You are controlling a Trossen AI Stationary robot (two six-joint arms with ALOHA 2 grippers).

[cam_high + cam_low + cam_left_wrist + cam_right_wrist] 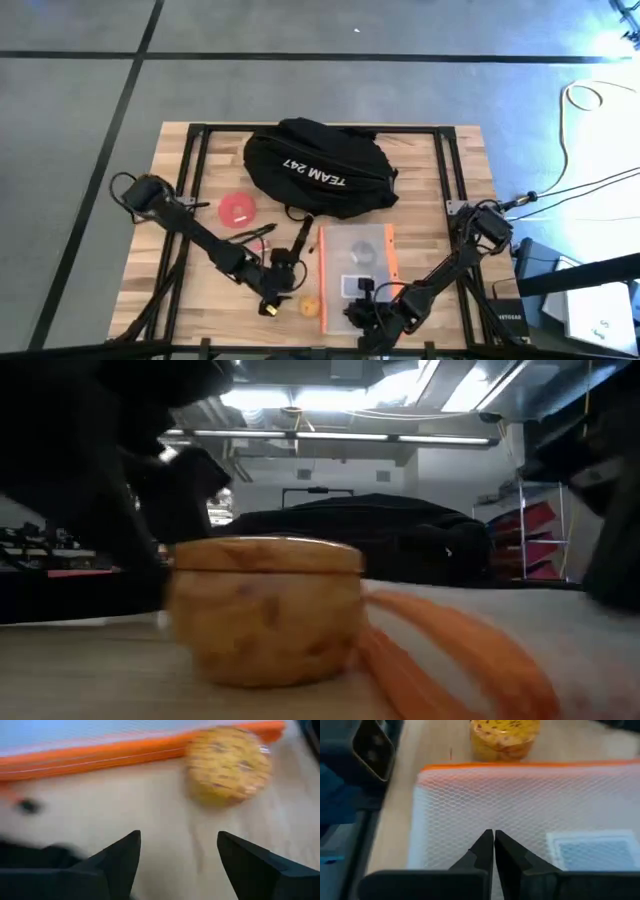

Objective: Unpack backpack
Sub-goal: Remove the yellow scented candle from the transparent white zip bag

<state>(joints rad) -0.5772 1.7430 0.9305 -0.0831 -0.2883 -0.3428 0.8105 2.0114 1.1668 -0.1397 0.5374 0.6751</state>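
Note:
The black backpack [318,168] with white lettering lies at the table's far middle, resting on its side. Nearer lies a clear mesh pouch [355,262] with an orange edge, and a small round yellow container [310,304] stands just left of it. My left gripper [177,855] is open, low over the table beside the container [227,765], holding nothing. My right gripper [493,840] is shut over the pouch's near end [530,805]. The low view shows the container [265,610] close up, with the backpack [360,525] behind it. My right gripper's shut fingertips [487,845] stand over the pouch's white mesh [470,815] near its near left corner, coming slanted from the table's right side. Whether they touch the mesh I cannot tell.
A red disc [238,210] lies on the wood left of the backpack. A small dark item [302,232] lies left of the pouch, near the disc. Black frame rails [195,180] run along the table's left and right sides. Cables [590,180] trail off to the right.

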